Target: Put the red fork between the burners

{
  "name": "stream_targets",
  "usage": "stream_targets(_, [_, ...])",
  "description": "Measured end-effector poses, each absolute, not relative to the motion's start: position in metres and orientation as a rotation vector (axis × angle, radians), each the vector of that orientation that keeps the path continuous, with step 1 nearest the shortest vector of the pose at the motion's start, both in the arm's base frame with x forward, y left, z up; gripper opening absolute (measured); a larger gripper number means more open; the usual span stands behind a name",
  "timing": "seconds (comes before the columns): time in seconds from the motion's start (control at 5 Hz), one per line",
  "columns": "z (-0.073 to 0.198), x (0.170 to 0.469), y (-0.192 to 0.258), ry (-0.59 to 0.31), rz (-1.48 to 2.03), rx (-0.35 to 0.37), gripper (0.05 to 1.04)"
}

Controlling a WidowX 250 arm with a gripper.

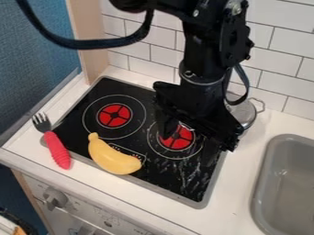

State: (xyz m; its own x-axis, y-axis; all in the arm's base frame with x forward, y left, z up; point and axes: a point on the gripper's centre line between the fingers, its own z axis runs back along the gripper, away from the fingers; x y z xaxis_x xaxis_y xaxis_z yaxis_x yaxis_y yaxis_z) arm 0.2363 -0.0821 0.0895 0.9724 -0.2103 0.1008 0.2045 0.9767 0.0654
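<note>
Camera view, end effector (187, 149): hanging down over the right side of the stove (70, 133) as seen here, its two fingers apart with a gap between them, nothing clamped that I can see.
Red fork: sitting at the stove's near left corner, so it's not between the burners. The grey tines point toward the back left over the white table (236, 195), and the red handle crosses the stove's corner, with its end on the table near the front edge.
Burners: the left one (114, 115) is in plain sight, the right one (176, 138) is partly behind the end effector. There's a narrow strip of black glass between them, and one finger hangs close to its right side.
Yellow banana: lying on the stove near its front edge, in front of the left burner, just right of the fork with a small gap. Pretty tight over there.
Metal pot or lid: partly hidden behind the end effector, at the back right by the tiled wall (282, 55).
Grey sink (260, 183): over at the right, with a band of white table between its rim and the stove's right edge.
</note>
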Motion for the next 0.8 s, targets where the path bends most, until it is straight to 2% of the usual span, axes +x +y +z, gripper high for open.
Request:
stream_targets(0.2, [0.082, 0.233, -0.080, -0.075, -0.207, 0.063, 0.999])
stream_targets(0.4, [0.076, 0.234, -0.040, -0.039, -0.052, 0.086, 0.999])
stream_targets(0.8, [0.070, 0.214, 0.058, -0.013, 0.429, 0.133, 0.999])
